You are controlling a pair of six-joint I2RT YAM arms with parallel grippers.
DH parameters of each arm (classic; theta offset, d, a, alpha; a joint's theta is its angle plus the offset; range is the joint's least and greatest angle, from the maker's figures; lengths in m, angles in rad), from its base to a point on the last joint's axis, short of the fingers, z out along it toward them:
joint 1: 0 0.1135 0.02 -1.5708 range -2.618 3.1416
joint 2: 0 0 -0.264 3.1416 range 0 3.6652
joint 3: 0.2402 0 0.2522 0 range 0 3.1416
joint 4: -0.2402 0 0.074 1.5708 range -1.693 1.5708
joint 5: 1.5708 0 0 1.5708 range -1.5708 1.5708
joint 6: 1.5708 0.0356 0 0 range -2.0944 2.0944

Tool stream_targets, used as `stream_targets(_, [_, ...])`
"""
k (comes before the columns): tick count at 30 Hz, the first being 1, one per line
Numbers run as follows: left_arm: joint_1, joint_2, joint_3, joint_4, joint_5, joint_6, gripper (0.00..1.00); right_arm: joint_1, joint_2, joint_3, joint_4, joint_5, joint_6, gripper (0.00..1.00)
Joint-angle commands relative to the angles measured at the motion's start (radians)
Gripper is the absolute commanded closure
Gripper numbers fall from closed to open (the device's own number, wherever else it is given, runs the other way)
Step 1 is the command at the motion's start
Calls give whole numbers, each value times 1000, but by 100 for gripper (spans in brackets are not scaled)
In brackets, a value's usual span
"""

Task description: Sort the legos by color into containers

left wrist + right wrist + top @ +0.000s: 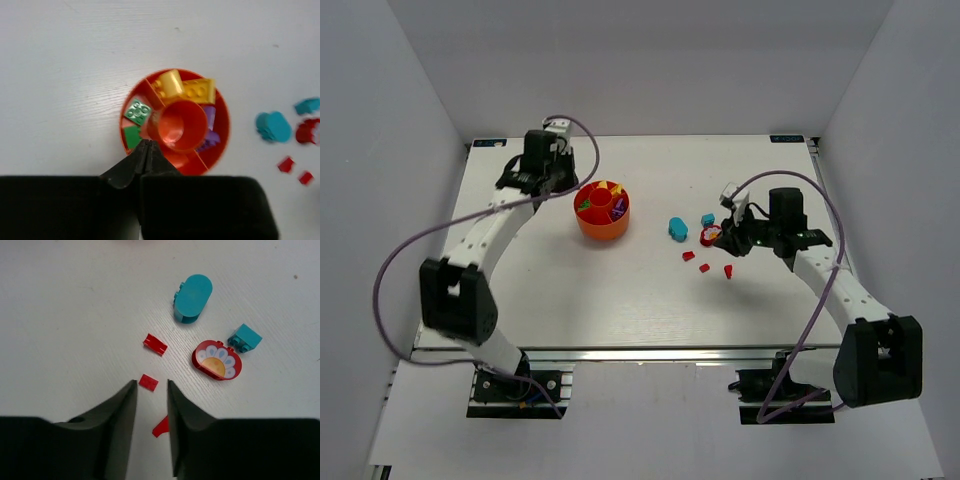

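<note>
Top external view: the orange tub sits left of the table's centre, toward the far edge, with the left gripper just beside it. Loose legos lie nearer the right edge, by the right gripper.

Left wrist view: the jaws are pressed together and empty, tips above the tub's near rim. Yellow bricks, green bricks and purple pieces fill separate compartments.

Right wrist view: the jaws are partly apart, holding nothing, with a small red plate on the table between the tips. A teal rounded piece, a teal brick and a red flower piece lie beyond.
</note>
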Motion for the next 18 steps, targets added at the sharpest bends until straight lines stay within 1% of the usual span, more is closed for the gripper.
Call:
stream_targets(1, [1, -265, -189, 136, 258, -52, 85, -1, 73, 92, -91, -17, -184, 60])
stream_targets(2, [1, -293, -229, 157, 331, -51, 77, -3, 92, 109, -114, -25, -301, 50])
stream_targets(3, [1, -321, -274, 176, 403, -51, 67, -1, 122, 127, -149, -40, -378, 41])
stream_targets(4, [1, -339, -312, 206, 507, -49, 55, 2, 136, 155, -213, -70, -458, 32])
stream_targets(5, [1, -377, -351, 216, 543, -46, 39, -3, 151, 167, -243, -81, -538, 16])
stream_targets(6, [1, -394, -415, 222, 571, -41, 34, 0, 179, 175, -281, -100, -750, 11])
stream_targets(7, [1, -411, -435, 227, 589, -38, 32, 0, 197, 186, -350, -100, -857, 11])
stream_targets(9, [1, -451, -477, 192, 559, -5, 30, 5, 251, 201, -390, -89, -1076, 11])
stream_targets(11, [-14, -476, -478, 164, 476, 31, 30, 11, 293, 239, -406, -74, -1166, 11])
stream_targets(12, [-14, -494, -477, 152, 464, 44, 29, 13, 338, 259, -429, -52, -1243, 11])
stream_targets(14, [-14, -511, -475, 148, 438, 46, 28, 16, 383, 313, -447, -20, -1304, 12])
stream_targets(16, [-3, -532, -481, 162, 445, 38, 28, 22, 451, 356, -470, 29, -1341, 12])
stream_targets(18, [-3, -540, -478, 158, 444, 40, 28, 23, 518, 428, -479, 43, -1333, 14])
